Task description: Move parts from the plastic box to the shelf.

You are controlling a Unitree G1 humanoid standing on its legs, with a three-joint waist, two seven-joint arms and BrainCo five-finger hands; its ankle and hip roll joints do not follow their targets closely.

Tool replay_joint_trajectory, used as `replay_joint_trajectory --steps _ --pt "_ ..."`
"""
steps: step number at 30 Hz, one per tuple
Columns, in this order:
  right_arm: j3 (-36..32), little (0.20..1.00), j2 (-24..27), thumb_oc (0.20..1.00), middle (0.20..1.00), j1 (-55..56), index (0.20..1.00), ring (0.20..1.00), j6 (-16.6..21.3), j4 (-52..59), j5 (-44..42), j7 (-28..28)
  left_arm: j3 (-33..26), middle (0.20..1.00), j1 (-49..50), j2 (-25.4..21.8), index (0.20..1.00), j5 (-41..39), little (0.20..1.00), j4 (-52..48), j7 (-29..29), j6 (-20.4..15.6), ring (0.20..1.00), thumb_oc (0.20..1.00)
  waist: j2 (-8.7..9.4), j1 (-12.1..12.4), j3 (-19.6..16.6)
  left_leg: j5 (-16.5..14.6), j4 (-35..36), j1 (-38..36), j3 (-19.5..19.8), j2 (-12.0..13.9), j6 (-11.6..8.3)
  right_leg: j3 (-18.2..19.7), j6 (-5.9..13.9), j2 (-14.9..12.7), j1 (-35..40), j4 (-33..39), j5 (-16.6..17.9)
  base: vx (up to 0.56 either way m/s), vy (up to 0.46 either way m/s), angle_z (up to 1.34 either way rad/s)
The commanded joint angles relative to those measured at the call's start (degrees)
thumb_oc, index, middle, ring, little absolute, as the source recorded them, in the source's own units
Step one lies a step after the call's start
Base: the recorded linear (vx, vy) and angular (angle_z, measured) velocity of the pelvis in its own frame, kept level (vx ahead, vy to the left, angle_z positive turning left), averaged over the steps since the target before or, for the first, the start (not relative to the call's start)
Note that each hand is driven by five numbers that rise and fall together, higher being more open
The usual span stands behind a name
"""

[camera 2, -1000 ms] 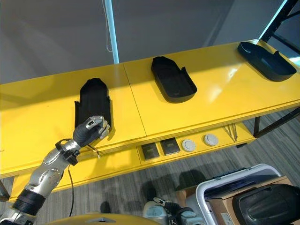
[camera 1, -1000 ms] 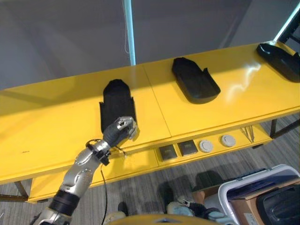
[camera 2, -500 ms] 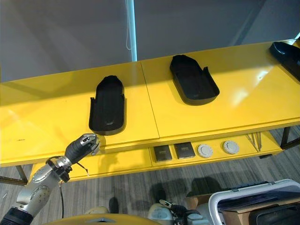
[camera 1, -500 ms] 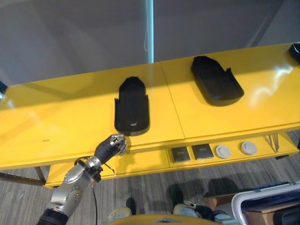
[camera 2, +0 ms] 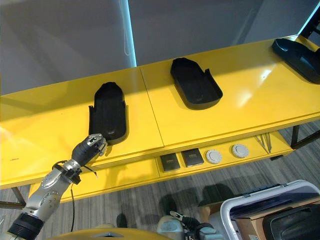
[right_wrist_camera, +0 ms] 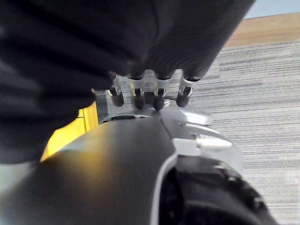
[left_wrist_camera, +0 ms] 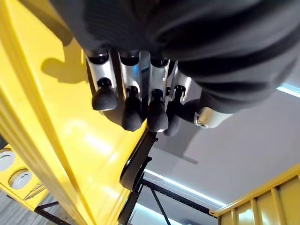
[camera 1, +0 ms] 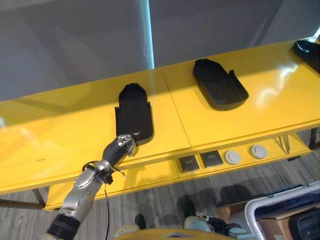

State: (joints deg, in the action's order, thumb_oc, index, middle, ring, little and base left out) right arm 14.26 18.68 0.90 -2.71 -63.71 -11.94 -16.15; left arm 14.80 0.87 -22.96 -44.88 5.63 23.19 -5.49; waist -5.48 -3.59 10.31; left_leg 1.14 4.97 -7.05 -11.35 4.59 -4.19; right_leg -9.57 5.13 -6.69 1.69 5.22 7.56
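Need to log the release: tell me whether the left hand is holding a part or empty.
Empty. The left hand has curled fingers holding nothing, just short of the nearest black part, which lies flat on the yellow shelf.

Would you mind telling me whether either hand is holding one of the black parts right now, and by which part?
Nothing is held. The left hand has curled, empty fingers just short of the nearest black part on the shelf. The right hand grips nothing.

L hand [camera 1: 120, 148] — fingers curled, empty.

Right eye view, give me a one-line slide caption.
Left hand hovers at the yellow shelf's front edge, just below the nearest black part.
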Motion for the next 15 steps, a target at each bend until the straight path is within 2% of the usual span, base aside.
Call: replay_joint_trajectory --steps 1,8,15 --pt "1.27 1.000 -0.24 1.000 1.000 -0.94 1.000 1.000 -1.49 -2.53 -0.43 -1.09 0.58 0.200 -7.89 0.76 0.200 0.05 0.200 2.89 -2.18 -5.02 0.200 0.200 0.00 -1.78 2.49 1.22 0.03 3.48 -0.89 0.21 -0.62 1.28 1.76 -1.26 1.68 -0.22 -3.65 0.01 -0.005 -0.05" --pt "0.89 1.000 0.26 1.000 1.000 -1.01 1.000 1.000 -1.66 -1.39 -2.42 -0.38 -0.54 0.200 -9.74 1.84 0.200 2.03 0.200 6.52 -8.52 -10.11 0.200 0.200 -0.19 -2.93 4.17 1.56 0.03 4.24 -1.08 0.28 -0.83 2.25 1.56 -1.03 0.46 -0.22 -3.59 -0.01 0.010 -0.08" --pt "0.45 1.000 -0.07 1.000 1.000 -0.30 1.000 1.000 -1.18 -1.16 -1.31 -0.77 -3.11 0.200 -10.70 1.73 0.200 2.24 0.200 7.11 -10.56 -13.55 0.200 0.200 0.25 -3.23 4.26 1.67 0.03 4.10 -0.78 0.52 -1.06 2.65 1.54 -0.74 0.46 -0.22 -3.60 -0.01 0.000 0.00"
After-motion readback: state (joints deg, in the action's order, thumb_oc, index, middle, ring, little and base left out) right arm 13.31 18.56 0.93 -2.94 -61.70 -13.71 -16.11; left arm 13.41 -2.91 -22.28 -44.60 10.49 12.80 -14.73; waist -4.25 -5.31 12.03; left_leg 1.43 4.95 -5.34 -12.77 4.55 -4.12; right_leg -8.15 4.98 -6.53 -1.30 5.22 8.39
